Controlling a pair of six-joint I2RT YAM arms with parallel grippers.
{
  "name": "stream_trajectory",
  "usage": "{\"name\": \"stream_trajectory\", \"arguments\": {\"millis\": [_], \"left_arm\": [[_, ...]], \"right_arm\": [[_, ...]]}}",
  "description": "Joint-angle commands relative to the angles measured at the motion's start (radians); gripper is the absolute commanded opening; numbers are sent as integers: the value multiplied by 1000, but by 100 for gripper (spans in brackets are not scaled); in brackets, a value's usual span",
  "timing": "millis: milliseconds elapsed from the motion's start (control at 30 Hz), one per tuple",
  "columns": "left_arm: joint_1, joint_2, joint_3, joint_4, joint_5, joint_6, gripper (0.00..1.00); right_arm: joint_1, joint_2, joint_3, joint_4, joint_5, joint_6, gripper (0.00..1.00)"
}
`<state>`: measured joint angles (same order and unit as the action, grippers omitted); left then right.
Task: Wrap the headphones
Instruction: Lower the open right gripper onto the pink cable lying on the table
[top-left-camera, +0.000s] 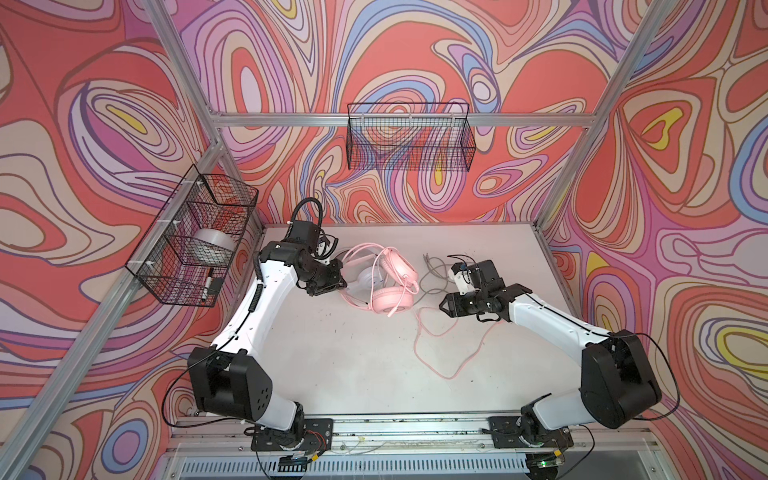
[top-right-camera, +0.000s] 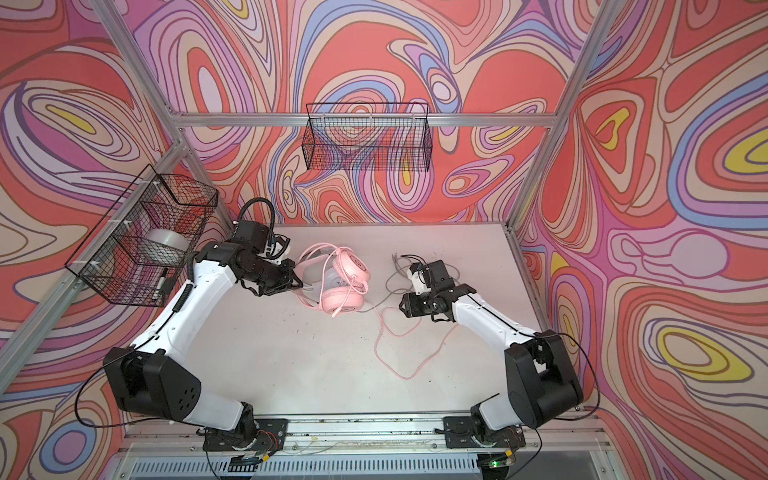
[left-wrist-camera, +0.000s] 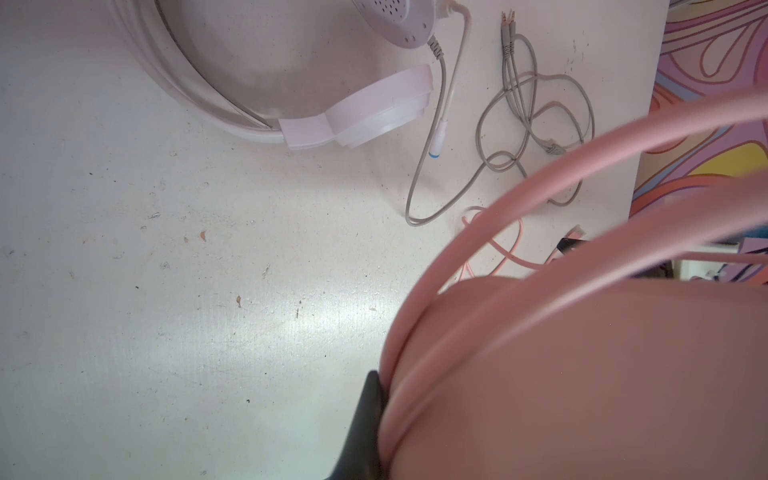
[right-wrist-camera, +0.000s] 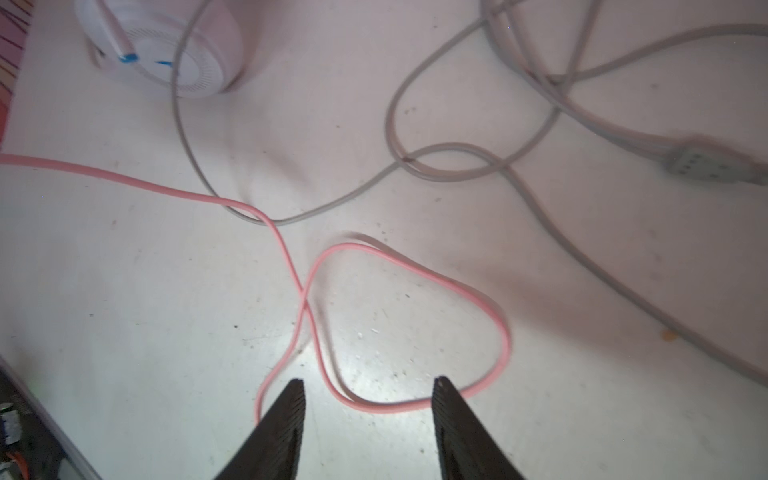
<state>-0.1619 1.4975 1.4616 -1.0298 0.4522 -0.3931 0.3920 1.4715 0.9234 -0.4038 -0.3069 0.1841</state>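
Where the left tool (top-left-camera: 340, 280) meets the pink headset (top-left-camera: 392, 303), only one black finger (left-wrist-camera: 368, 419) shows in the wrist view. It is pressed against the headband, so the tool appears clamped tight on that band. The pink headset lies partly over the white headset (top-left-camera: 365, 279) near the middle of the bench (top-left-camera: 332, 357). The right tool (right-wrist-camera: 368, 384) hangs with its fingers well apart over a loop of the pink cable (right-wrist-camera: 505, 340), gripping nothing. The grey cable (right-wrist-camera: 457, 147) lies tangled just beyond that loop.
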Motion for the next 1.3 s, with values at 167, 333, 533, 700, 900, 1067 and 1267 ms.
{"name": "stream_trajectory", "arguments": {"millis": [167,333,533,700,900,1067,1267], "left_arm": [[2,-34,35,-18,87,-3,0],[2,-36,41,-19,90,-9,0],[2,-37,43,-21,88,-13,0],[2,-41,47,-23,86,-15,0],[2,-40,54,-13,81,-28,0],[2,-39,54,9,78,-53,0],[2,-27,44,45,79,-107,0]], "right_arm": [[70,110,-26,358,-134,27,63],[80,211,18,426,-155,31,63],[79,326,80,435,-216,30,56],[80,384,110,434,-244,31,53],[87,425,131,404,-281,34,45],[98,420,93,408,-290,51,37],[105,374,20,402,-273,63,34]]}}
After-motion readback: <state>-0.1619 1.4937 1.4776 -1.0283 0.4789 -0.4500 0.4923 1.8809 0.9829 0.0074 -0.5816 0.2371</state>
